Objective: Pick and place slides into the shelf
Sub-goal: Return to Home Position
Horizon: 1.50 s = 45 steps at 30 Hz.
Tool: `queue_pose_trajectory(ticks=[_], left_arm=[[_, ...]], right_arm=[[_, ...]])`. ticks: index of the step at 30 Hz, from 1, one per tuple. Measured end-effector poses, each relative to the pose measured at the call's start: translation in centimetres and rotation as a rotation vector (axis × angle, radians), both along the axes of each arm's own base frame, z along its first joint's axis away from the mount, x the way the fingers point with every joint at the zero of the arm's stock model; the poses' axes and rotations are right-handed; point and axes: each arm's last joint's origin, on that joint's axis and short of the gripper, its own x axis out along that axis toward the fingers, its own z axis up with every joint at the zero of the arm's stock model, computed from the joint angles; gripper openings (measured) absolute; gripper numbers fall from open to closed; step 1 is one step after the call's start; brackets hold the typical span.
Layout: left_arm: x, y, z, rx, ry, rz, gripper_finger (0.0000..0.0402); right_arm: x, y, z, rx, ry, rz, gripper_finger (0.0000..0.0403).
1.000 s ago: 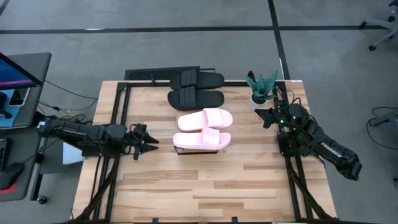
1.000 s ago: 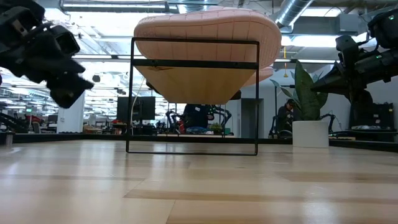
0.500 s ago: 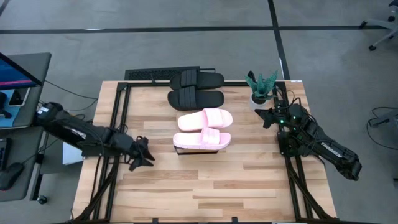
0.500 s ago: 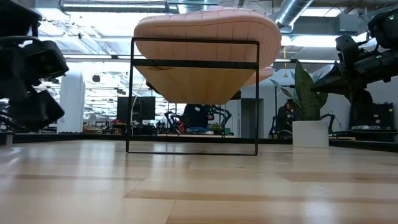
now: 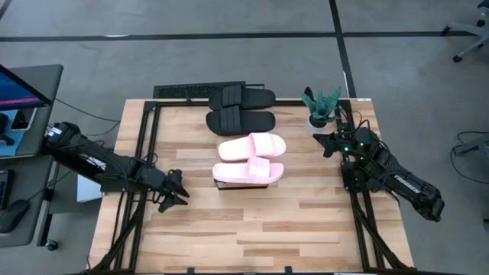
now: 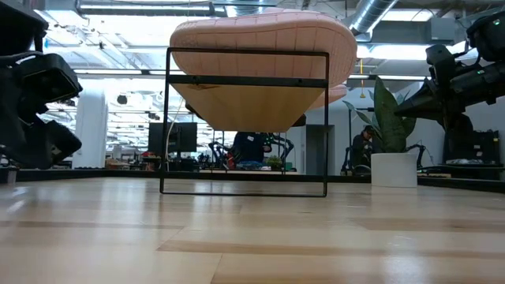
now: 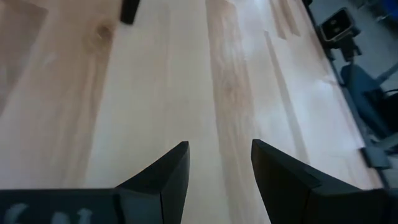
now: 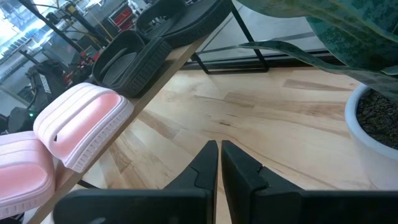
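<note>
Left tool (image 7: 217,149): fingers spread apart, nothing between them, bare table (image 5: 306,229) below. In the high view it sits low over the left part of the table, well apart from the shelf (image 6: 245,80), pointing roughly toward it. Right tool (image 8: 219,146): fingers closed together on nothing, held near the right edge of the table just beside the potted plant (image 5: 319,114), aimed at the shelf's far half. Neither tool touches any footwear. Judgement: both arms stand clear because loading is finished and only parking them remains. Task items: the four slides lie in one row along the shelf, each crosswise to it, the black slides (image 5: 241,108) on the far half and the pink slides (image 5: 250,159) on the near half. Within each pair the two are side by side and touching or nearly so. Judgement: laying them crosswise lets all four fit on one narrow plank, with toes and heels overhanging its long edges. Limits of inspection: from above the slides cover almost the whole shelf top, so their seating on the plank cannot be confirmed there. In the low view the nearest pink slide fills the upper middle of the frame and hides most of the other slides behind it. The left arm is cut off at that picture's edge.
</note>
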Motion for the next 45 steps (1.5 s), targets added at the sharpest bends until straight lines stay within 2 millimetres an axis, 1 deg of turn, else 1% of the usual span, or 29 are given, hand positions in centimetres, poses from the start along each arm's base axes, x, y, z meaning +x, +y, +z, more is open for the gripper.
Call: queue_pose_trajectory(ticks=[6, 45], left_arm=[[0.05, 0.16, -0.02, 0.064, -0.025, 0.023, 0.0163], [0.06, 0.2, -0.04, 0.084, -0.031, 0.024, 0.0163]], right_arm=[[0.0, 0.0, 0.0, 0.0, 0.0, 0.0, 0.0013], [0.0, 0.0, 0.0, 0.0, 0.0, 0.0, 0.0013]])
